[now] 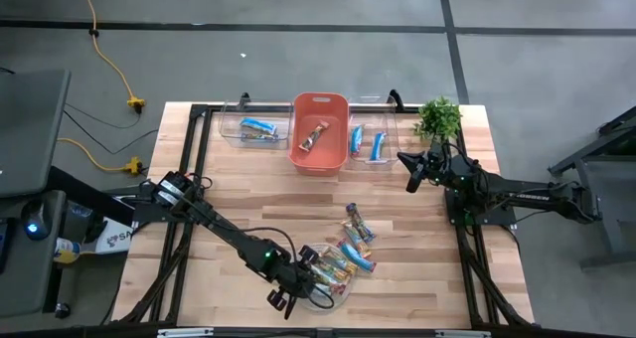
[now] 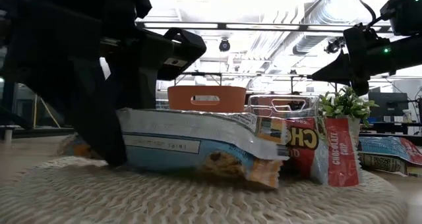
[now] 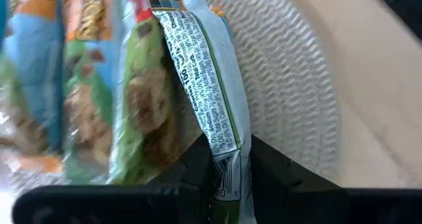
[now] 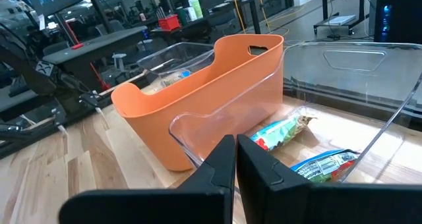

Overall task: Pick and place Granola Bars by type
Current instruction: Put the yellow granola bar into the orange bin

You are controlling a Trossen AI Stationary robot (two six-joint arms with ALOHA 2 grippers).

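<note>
Several granola bars (image 1: 343, 260) lie heaped on a round woven mat (image 1: 316, 300) near the table's front edge, and more (image 1: 358, 227) lie on the wood just beyond it. My left gripper (image 3: 229, 159) slants down at the mat's near-left side, shut on a white-and-green wrapped bar (image 3: 210, 99). In the low view a blue-and-white bar (image 2: 198, 148) and a red bar (image 2: 333, 155) stand on edge on the mat. My right gripper (image 4: 236, 161) hangs shut and bare by the right clear bin (image 1: 370, 142). My left gripper pinches the white-and-green bar by its near end (image 3: 223, 174) between its two fingers (image 3: 273, 174). The fingers slant down from the table's far-left and lie along the bar, which runs away from them. The bar stands on its long edge, leaning on the neighbouring bars on the mat.
Three bins stand in a row at the far edge: a clear one (image 1: 253, 129) with a blue bar, an orange one (image 1: 320, 131) with a tan bar, and a clear one with blue bars. A small potted plant (image 1: 438, 117) stands at the far right.
</note>
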